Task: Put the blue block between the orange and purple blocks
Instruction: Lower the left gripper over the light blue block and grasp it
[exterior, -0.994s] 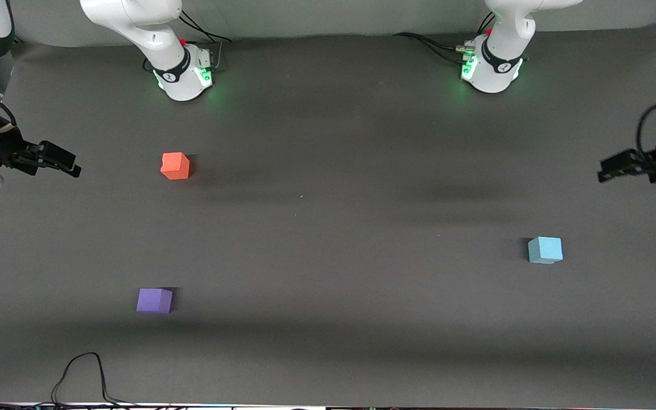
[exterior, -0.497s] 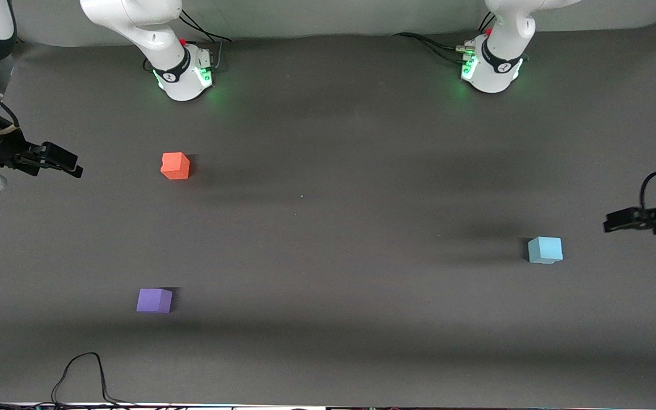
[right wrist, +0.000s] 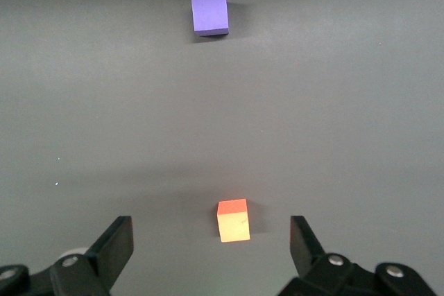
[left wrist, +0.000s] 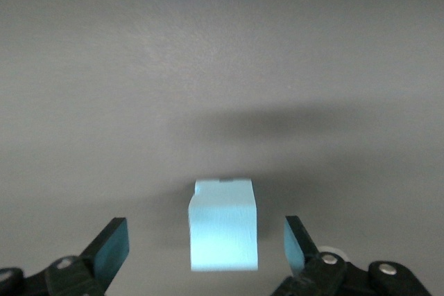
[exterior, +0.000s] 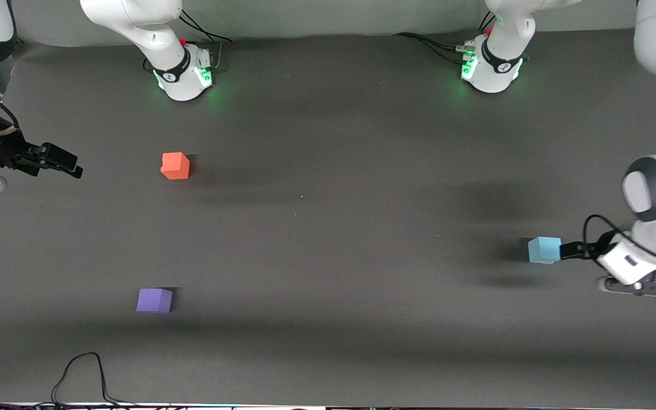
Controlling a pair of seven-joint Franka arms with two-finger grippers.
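Observation:
The blue block (exterior: 544, 249) sits on the dark table toward the left arm's end. My left gripper (exterior: 568, 250) is well above it and open. In the left wrist view the blue block (left wrist: 223, 225) lies below the gap of the left gripper (left wrist: 205, 237), touching neither finger. The orange block (exterior: 175, 165) and the purple block (exterior: 154, 300) lie toward the right arm's end, the purple one nearer the camera. My right gripper (exterior: 73, 167) waits open and empty high above the table. The right wrist view shows the orange block (right wrist: 233, 220), the purple block (right wrist: 210, 13) and the right gripper (right wrist: 211, 235).
The two arm bases (exterior: 183, 74) (exterior: 490, 68) stand at the table's back edge. A black cable (exterior: 80, 370) loops at the front edge near the purple block. The left arm's white wrist (exterior: 655, 205) hangs over the table's end.
My left gripper has come down toward the front camera and closed in on the blue block, which now lies below its open fingers. The right arm and all blocks have stayed put.

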